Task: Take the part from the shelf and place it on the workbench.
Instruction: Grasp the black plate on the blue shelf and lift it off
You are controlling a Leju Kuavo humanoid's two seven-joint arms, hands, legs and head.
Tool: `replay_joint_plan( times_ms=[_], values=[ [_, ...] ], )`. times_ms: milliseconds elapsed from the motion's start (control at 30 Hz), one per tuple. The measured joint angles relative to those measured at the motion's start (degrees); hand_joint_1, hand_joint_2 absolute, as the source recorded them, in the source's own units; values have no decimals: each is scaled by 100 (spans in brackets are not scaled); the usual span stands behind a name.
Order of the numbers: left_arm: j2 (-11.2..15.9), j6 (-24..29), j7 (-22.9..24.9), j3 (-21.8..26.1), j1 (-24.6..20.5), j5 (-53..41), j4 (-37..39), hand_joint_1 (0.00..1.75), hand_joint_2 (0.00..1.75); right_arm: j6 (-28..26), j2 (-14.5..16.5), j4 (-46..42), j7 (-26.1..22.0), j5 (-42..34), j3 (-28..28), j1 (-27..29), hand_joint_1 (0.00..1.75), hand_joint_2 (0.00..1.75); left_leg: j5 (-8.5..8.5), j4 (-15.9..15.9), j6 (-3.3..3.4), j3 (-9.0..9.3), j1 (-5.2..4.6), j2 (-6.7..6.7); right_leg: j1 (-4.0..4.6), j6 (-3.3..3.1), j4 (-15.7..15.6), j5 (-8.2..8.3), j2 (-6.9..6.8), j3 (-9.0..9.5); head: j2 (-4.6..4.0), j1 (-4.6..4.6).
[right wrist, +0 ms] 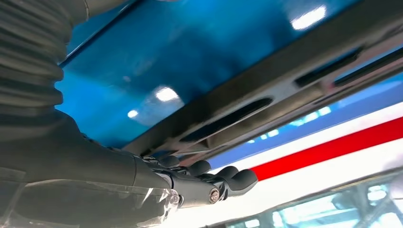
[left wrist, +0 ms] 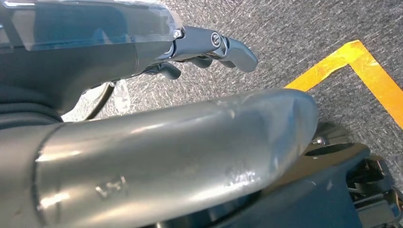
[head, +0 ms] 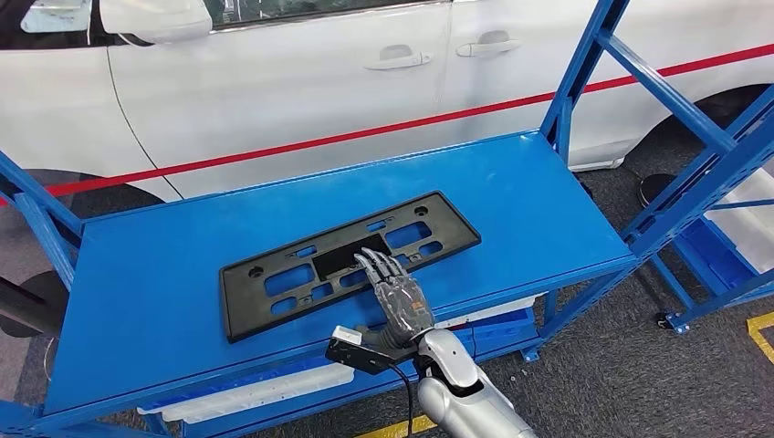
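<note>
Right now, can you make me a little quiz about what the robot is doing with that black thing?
1. True or false: the black plate lies flat on the blue shelf.
2. Which hand is over the plate: A left, B right?
3. Fill in: behind the shelf stands a white ____.

Key:
1. True.
2. B: the right hand reaches over the plate's near edge, fingers on it. The left hand hangs over grey floor.
3. Car.

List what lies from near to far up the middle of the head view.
Right hand → black part on the blue shelf → red stripe → white car.
</note>
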Motion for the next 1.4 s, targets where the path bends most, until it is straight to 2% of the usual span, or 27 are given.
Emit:
replay_joint_plan(
  times_ms=[33, 67, 100, 133, 200, 267, 400, 467, 533, 567, 600, 633, 667, 700, 767, 800, 867, 933, 1000, 1067, 1100, 1133, 1167, 1233, 1267, 1300, 1400],
  values=[
    [1, 1, -1, -2, 2, -2, 0, 0, 0, -3, 9, 20, -8, 6, 0, -4, 0, 175, 8, 3, 9, -20, -3, 2, -1, 9, 379, -176, 0, -170, 0, 6],
    [1, 1, -2, -3, 5, -3, 0, 0, 0, -3, 17, 37, -13, 8, 0, -7, 0, 175, 14, 7, 11, -34, -6, 3, -2, 17, 661, -271, 0, -291, 1, 7],
    [1, 2, -5, -3, 8, -3, 0, 0, 0, -2, 29, 50, -18, 10, 0, -10, 0, 175, 19, 12, 10, -42, -7, 3, -3, 19, 742, -249, -1, -312, 1, 7],
    [1, 3, -14, -3, 8, -4, 0, 0, 0, 2, 42, 59, -27, 12, 0, -17, 0, 175, 21, 20, 5, -45, -7, 0, -4, 13, 593, -123, -1, -217, 0, 7],
    [-4, 3, -48, -6, 5, -5, 0, 0, 0, 16, 76, 69, -52, 15, 0, -43, 0, 175, 17, 43, -18, -47, -11, -8, -3, -21, -156, 224, -1, 191, 0, 8],
    [-10, 3, -95, -9, 1, -5, 0, 0, 0, 45, 118, 73, -93, 8, 0, -67, 0, 175, 7, 78, -73, -67, -32, -15, 16, -72, -715, 388, 2, 465, 1, 0],
    [-12, -3, -178, -10, -8, -1, 0, 0, 0, 152, 192, 76, -173, -36, 24, -82, 0, 175, -20, 113, -211, -108, -25, -17, 32, -198, -842, 434, 2, 479, 0, -6],
    [-11, -24, -199, -10, -8, -3, 0, 0, 0, 315, 234, 74, -219, -186, 82, -120, 0, 175, -269, 469, -260, -263, -13, -16, 13, -269, -872, 469, -6, 467, 0, -21],
    [-11, -69, -223, -10, -8, -11, 0, 0, 0, 633, 278, 69, -279, -549, 141, -181, 0, 175, -647, 1192, -294, -577, -8, -16, 24, -300, -867, 478, -9, 444, 1, -37],
    [-11, -88, -233, -10, -7, -14, 0, 0, 0, 793, 289, 68, -305, -748, 157, -210, 0, 175, -758, 1507, -302, -713, -6, -16, 34, -304, -862, 479, -9, 437, 0, -36],
    [-11, -108, -243, -10, -7, -19, 0, 0, 0, 939, 296, 67, -321, -934, 167, -242, 0, 175, -773, 1666, -302, -777, -7, -15, 43, -306, -856, 478, -9, 434, 0, -36],
    [-10, -125, -247, -11, -8, -31, 0, 0, 0, 1051, 296, 68, -314, -1067, 173, -282, 0, 175, -676, 1604, -291, -738, -9, -15, 53, -307, -847, 477, -6, 433, 0, -36],
    [-10, -148, -249, -13, -12, -46, 0, 0, 0, 1137, 296, 71, -290, -1160, 177, -332, 0, 175, -502, 1352, -267, -610, -14, -15, 61, -309, -838, 476, -2, 435, 0, -36],
    [-9, -172, -250, -17, -20, -67, 0, 0, 0, 1209, 296, 80, -249, -1226, 179, -397, 0, 175, -300, 961, -230, -421, -23, -14, 67, -308, -831, 474, 4, 436, 1, -36],
    [-6, -208, -250, -25, -54, -106, 0, 0, 0, 1317, 290, 133, -149, -1297, 181, -569, 0, 175, -81, 309, -160, -117, -57, -14, 85, -283, -817, 480, 10, 419, 1, -35],
    [-4, -217, -250, -30, -71, -118, 0, 0, 0, 1349, 284, 177, -111, -1310, 181, -665, 0, 175, -52, 147, -133, -53, -75, -16, 86, -259, -815, 490, 9, 402, 1, -31],
    [-2, -233, -250, -37, -88, -128, 0, 0, 0, 1375, 268, 268, -62, -1315, 181, -827, 0, 175, -39, 79, -94, -50, -94, -25, 80, -196, -831, 520, 5, 381, 1, -32],
    [-2, -244, -251, -43, -90, -132, 0, 0, 0, 1376, 252, 341, -45, -1321, 181, -923, 0, 175, 25, 3, -38, -36, -63, -22, 76, -131, -779, 474, 3, 357, 1, -30],
    [-6, -251, -254, -54, -96, -134, 0, 0, 0, 1361, 235, 413, -28, -1326, 181, -977, 0, 175, 81, -62, 13, -31, -32, -12, 65, -75, -359, 197, 6, 161, 1, -21],
    [-7, -255, -256, -68, -96, -146, 0, 0, 0, 1342, 206, 494, 3, -1342, 181, -1003, 0, 175, 92, -66, 32, -56, -34, -11, 40, -32, 376, -161, 7, -190, 1, -15],
    [-7, -255, -257, -72, -93, -153, 0, 0, 0, 1343, 184, 536, 12, -1375, 180, -1010, 0, 175, 93, -62, 32, -63, -34, -12, 24, -12, 648, -240, 6, -319, 1, -15],
    [-7, -255, -257, -73, -89, -158, 0, 0, 0, 1349, 158, 575, 4, -1418, 173, -1023, 0, 175, 92, -54, 30, -68, -33, -14, 7, 2, 729, -209, 4, -357, 1, -15],
    [-7, -255, -257, -73, -86, -159, 0, 0, 0, 1357, 132, 607, -17, -1465, 164, -1047, 0, 175, 88, -42, 24, -68, -30, -17, -10, 12, 591, -75, 3, -285, 1, -14],
    [-7, -254, -258, -73, -79, -159, 0, 0, 0, 1361, 74, 649, -56, -1476, 146, -1129, 0, 175, 64, 1, -11, -73, -29, -27, -36, 13, -155, 299, 2, 93, 1, -14],
    [-7, -250, -263, -72, -75, -159, 0, 0, 0, 1360, 48, 661, -65, -1444, 143, -1170, 0, 175, 46, 35, -41, -86, -38, -34, -33, -5, -493, 419, 6, 256, 1, -16],
    [-7, -241, -272, -72, -68, -159, 0, 0, 0, 1359, 21, 668, -66, -1405, 142, -1199, 0, 175, 33, 60, -73, -101, -47, -38, -26, -29, -715, 474, 10, 356, 1, -21],
    [-4, -204, -309, -69, -45, -152, 0, 0, 0, 1357, -35, 673, -40, -1217, 144, -1215, 0, 175, 22, 71, -169, -125, -45, -41, -1, -132, -814, 485, 25, 371, 1, -25]
  ],
)
